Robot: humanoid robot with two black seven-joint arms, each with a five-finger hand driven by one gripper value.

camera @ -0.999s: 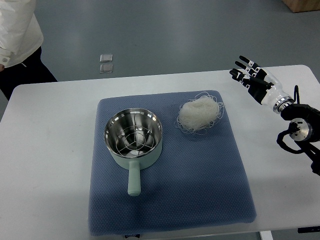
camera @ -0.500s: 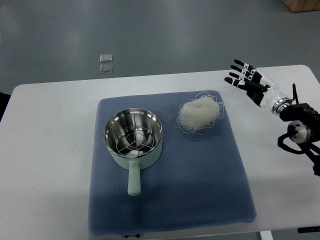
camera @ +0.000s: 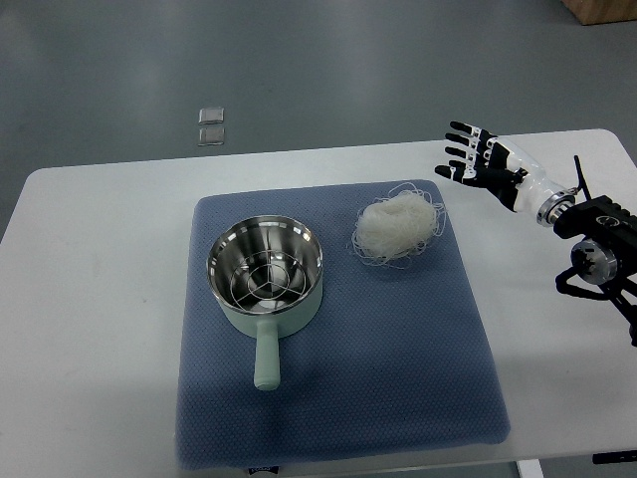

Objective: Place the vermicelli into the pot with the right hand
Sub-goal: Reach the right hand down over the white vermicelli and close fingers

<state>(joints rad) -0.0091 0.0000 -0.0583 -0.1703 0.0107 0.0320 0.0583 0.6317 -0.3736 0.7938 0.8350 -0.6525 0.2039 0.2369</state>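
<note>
Surface: white table [camera: 109, 259], blue mat [camera: 398, 368] lying on it
Right hand [camera: 483, 164]: hovering, fingers spread, holding nothing
Vermicelli [camera: 398, 227]: looking light, springy, tangling; scoop under the middle
Pot [camera: 265, 274]: sitting empty

Pot [camera: 265, 274] sits left of the vermicelli [camera: 398, 227], both on the mat [camera: 398, 378]; my right hand [camera: 482, 164] is off right.

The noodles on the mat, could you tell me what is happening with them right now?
The right hand hovers with its fingers spread, empty, over the white table just off the mat's far right corner, reaching toward the vermicelli. The vermicelli lies untouched in a loose nest on the blue mat, apart from the pot to its left. The pot holds only a metal rack, so nothing has gone in yet. The left arm is out of view.
</note>
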